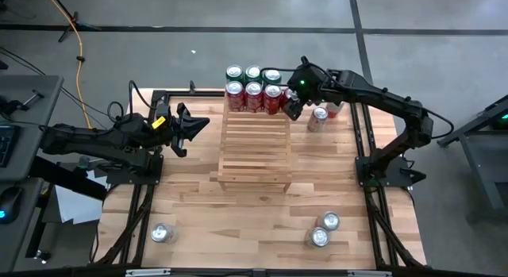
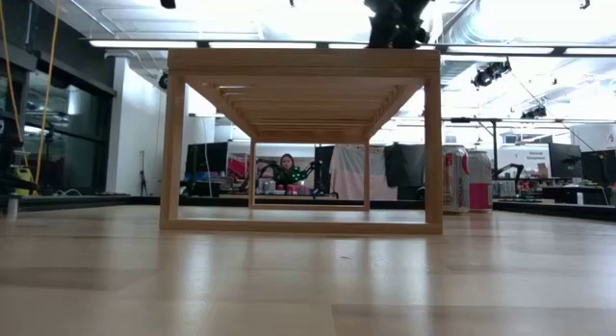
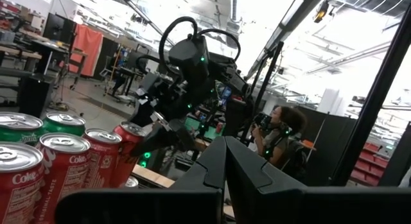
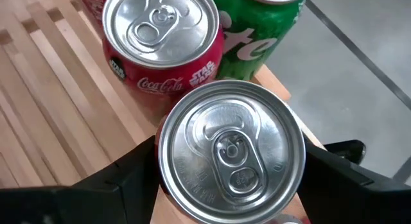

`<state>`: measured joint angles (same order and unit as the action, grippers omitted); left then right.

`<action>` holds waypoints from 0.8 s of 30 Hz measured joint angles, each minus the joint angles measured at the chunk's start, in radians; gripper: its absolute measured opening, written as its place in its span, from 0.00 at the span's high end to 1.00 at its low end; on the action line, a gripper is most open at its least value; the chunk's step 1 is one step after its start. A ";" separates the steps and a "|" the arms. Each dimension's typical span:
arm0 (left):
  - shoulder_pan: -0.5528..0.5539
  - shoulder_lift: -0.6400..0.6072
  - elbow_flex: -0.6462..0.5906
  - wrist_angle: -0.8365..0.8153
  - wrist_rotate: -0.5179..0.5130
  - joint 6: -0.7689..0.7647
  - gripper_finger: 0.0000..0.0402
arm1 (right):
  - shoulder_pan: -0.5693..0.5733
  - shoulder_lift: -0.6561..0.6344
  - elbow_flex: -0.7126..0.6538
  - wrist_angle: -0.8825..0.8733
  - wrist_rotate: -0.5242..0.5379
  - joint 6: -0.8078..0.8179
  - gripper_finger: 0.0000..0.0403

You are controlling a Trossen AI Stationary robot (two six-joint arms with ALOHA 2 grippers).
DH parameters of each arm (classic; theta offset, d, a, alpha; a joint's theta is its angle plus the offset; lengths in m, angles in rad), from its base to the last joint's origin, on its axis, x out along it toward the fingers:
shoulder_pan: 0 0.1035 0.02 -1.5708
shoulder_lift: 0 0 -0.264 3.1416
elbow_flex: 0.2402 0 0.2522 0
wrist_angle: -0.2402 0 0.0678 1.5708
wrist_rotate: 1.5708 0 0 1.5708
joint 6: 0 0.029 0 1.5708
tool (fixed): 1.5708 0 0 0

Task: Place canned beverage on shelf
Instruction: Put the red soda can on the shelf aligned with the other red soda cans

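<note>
Working from the high view: the table point(image 1: 238, 198) carries the shelf point(image 1: 254, 146) at its centre, long axis running near to far. The slatted top sits on short legs, which in the low view leaves an open gap beneath the deck.

Cans already on the shelf point(image 1: 252, 82) fill its far end in two rows, green behind and red in front, packed touching. Judgement: they are crowded to the far edge so later cans can fill toward the near end.

The right arm point(image 1: 381, 102) reaches in from the right to the far right corner of the shelf. The right gripper point(image 1: 292, 101) has its fingers clamped on either side of the held can point(image 4: 231, 150), upright, lid up, red body. In the right wrist view it hangs just beside a red Coca-Cola can point(image 4: 160, 41) and a green can point(image 4: 257, 25), over the corner of the shelf. Judgement: the side grip keeps the can vertical for setting down as the next one in the red row; not yet released.

The left gripper point(image 1: 189, 126) waits off the left side of the shelf, fingers closed and empty.

Spare cans: two right of the shelf point(image 1: 321, 116), two near right point(image 1: 324, 229), one near left point(image 1: 161, 233).
</note>
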<state>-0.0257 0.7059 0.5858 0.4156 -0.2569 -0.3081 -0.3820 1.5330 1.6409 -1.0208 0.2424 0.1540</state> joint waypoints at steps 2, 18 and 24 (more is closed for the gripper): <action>0.000 0.000 0.000 0.000 0.000 0.004 1.00 | 0.000 0.000 0.000 0.008 0.000 0.002 0.30; 0.000 0.000 0.000 0.000 0.000 -0.002 1.00 | -0.010 0.038 0.002 0.051 -0.015 0.031 0.30; 0.000 0.000 0.000 0.000 0.000 -0.002 1.00 | -0.012 0.038 0.002 0.054 -0.016 0.048 0.30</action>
<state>-0.0257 0.7059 0.5858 0.4156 -0.2572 -0.3103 -0.3939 1.5711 1.6428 -0.9670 0.2267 0.2020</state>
